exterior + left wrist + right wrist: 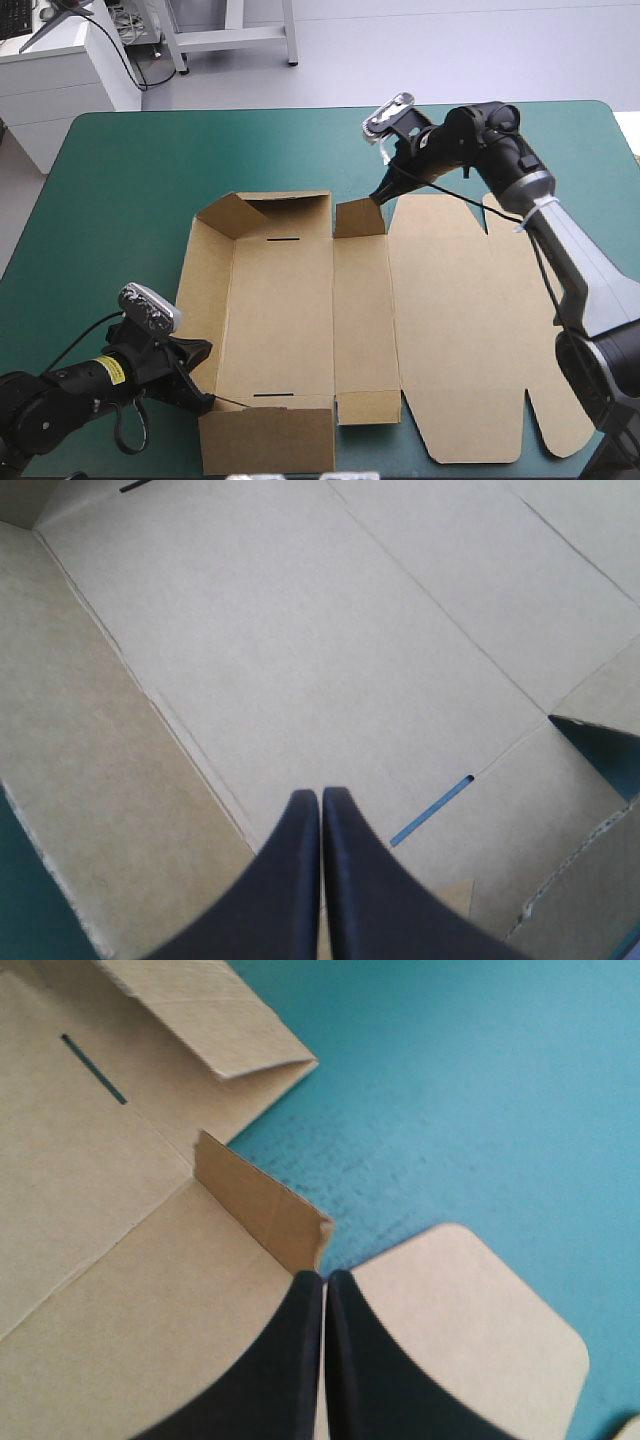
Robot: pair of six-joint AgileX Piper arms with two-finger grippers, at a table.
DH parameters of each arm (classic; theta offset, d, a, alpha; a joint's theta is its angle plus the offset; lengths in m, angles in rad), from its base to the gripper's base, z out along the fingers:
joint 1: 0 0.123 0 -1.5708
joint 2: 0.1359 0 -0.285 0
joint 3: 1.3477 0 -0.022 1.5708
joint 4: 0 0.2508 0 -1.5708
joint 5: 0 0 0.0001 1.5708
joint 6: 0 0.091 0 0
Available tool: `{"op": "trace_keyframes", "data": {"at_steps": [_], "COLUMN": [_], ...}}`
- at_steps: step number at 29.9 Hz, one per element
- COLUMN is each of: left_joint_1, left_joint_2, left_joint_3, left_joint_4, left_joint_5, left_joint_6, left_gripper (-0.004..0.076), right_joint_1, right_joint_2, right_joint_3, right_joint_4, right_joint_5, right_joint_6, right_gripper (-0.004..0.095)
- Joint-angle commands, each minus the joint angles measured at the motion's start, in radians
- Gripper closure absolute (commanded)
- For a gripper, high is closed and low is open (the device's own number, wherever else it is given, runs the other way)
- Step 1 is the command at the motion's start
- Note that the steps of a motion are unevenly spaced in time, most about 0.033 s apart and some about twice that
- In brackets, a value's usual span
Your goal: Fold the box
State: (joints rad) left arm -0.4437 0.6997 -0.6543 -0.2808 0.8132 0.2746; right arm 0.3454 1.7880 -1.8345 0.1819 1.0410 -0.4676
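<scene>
Right gripper [378, 196] above box [285, 320] flap edge

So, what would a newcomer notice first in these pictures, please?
The brown box, in the middle of the table: walls partly raised at left, lid flat to the right. The right gripper, shut, sits at a small raised flap at the far edge; the left gripper, shut, points into the near-left corner.

Beneath me spreads a broad table [250, 112] with rounded corners under a teal-green cover [130, 180], its surface finely grained where I see it close.
</scene>
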Motion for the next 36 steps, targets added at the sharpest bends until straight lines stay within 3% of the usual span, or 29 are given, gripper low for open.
{"op": "trace_keyframes", "data": {"at_steps": [1, 7, 16, 28, 36], "left_joint_1": [-0.003, -0.003, -0.003, -0.003, -0.003], "left_joint_2": [-0.003, -0.003, -0.003, -0.003, -0.003], "left_joint_3": [-0.035, -0.035, -0.035, -0.035, -0.035], "left_joint_4": [-0.016, -0.004, -0.004, -0.004, -0.006], "left_joint_5": [-0.08, -0.094, -0.088, -0.092, -0.096], "left_joint_6": [0.002, 0.0, -0.003, -0.003, -0.01], "left_gripper": [0.0732, 0.0732, 0.0732, 0.0732, 0.0732], "right_joint_1": [-0.06, -0.159, -0.276, -0.289, -0.289], "right_joint_2": [-0.083, -0.148, -0.412, -0.881, -1.116], "right_joint_3": [-0.028, -0.003, 0.36, 0.823, 0.987], "right_joint_4": [-0.01, -0.01, -0.005, 0.001, 0.001], "right_joint_5": [0.011, 0.091, -0.001, -0.034, -0.033], "right_joint_6": [0.138, 0.215, 0.215, 0.263, 0.293], "right_gripper": [0.0915, 0.0915, 0.0916, 0.0921, 0.0921]}}
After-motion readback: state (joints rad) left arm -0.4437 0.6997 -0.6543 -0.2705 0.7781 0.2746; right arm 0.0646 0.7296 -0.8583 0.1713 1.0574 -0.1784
